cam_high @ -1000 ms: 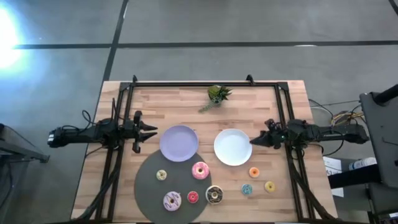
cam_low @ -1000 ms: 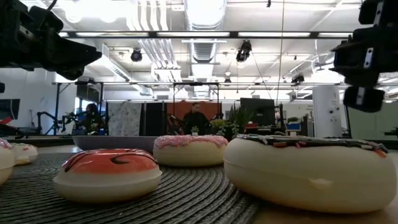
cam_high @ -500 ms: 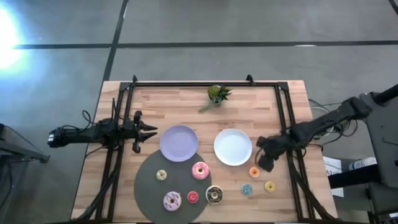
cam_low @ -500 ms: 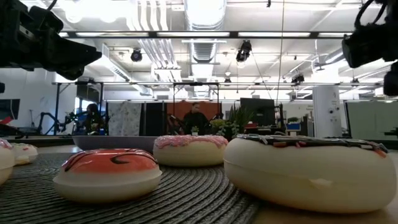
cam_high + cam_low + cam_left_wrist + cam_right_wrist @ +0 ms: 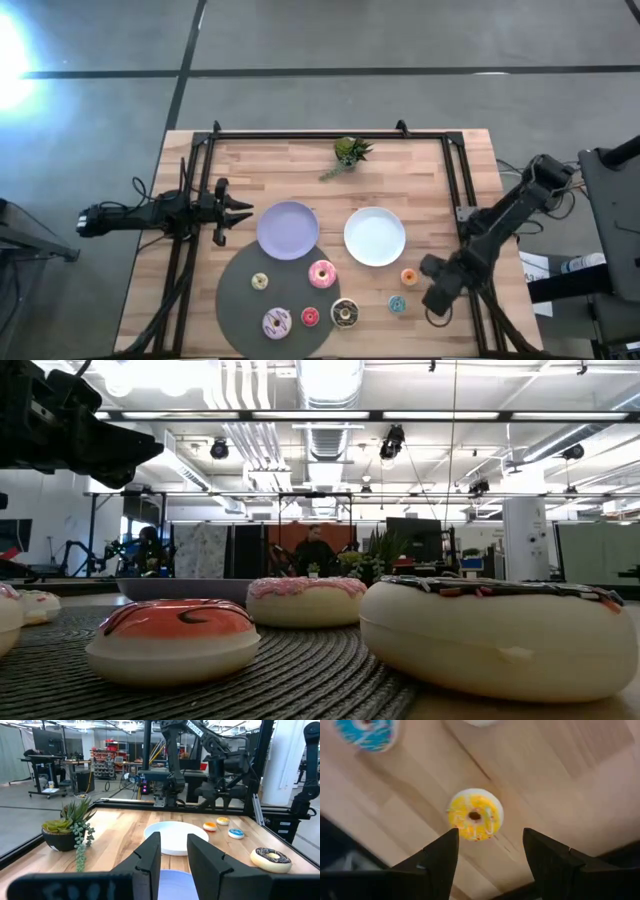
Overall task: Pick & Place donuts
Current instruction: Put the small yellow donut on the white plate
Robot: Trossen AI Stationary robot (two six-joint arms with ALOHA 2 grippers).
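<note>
No readable writing. Right gripper (image 5: 490, 865) fingers parted, empty, above yellow donut (image 5: 475, 815) on wood table (image 5: 400, 160). Left gripper (image 5: 240, 210) slightly open, empty, beside lilac plate (image 5: 288, 230). Concrete floor (image 5: 330, 40).

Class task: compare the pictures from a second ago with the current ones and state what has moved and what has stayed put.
The right pincer swung from beside the white plate toward the table's near right edge and now hangs open above the yellow donut, nothing grasped. The left pincer, the plates and all the other donuts stayed where they were.
</note>
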